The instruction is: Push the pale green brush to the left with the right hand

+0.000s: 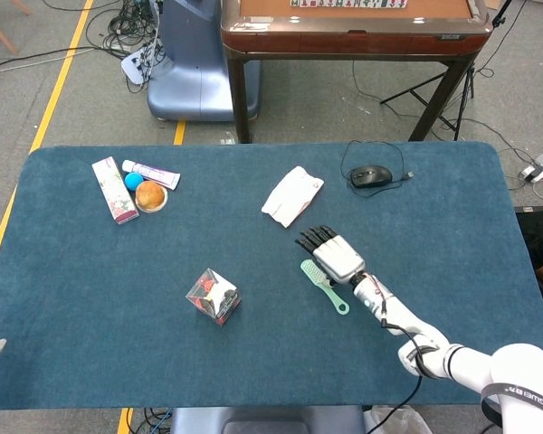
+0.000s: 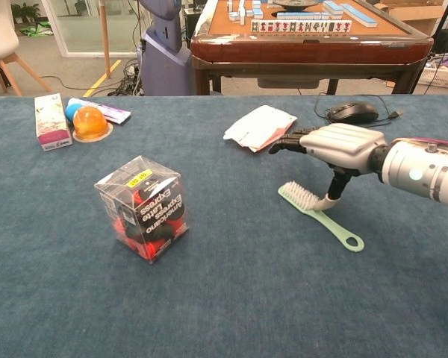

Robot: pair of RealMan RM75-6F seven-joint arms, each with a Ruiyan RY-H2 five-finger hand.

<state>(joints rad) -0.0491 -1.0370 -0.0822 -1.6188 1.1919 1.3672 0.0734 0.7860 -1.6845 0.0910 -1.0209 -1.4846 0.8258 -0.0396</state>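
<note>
Blue table (image 2: pixel 60 298) — right hand (image 2: pixel 336 142) thumb touching pale green brush (image 2: pixel 317 215).

Head view: set high above the near edge, looking steeply down; the whole blue table (image 1: pixel 90 271) is taken in, with floor and a wooden table (image 1: pixel 357 27) beyond.

Chest view: set well above the tabletop, looking down at a slant across it toward the far edge.

Shared by both: the clear box (image 1: pixel 214 296) (image 2: pixel 145 206), brush (image 1: pixel 324 286) (image 2: pixel 317 215), right hand (image 1: pixel 333 255) (image 2: pixel 332 142), mouse (image 1: pixel 370 174) (image 2: pixel 352 112).
</note>
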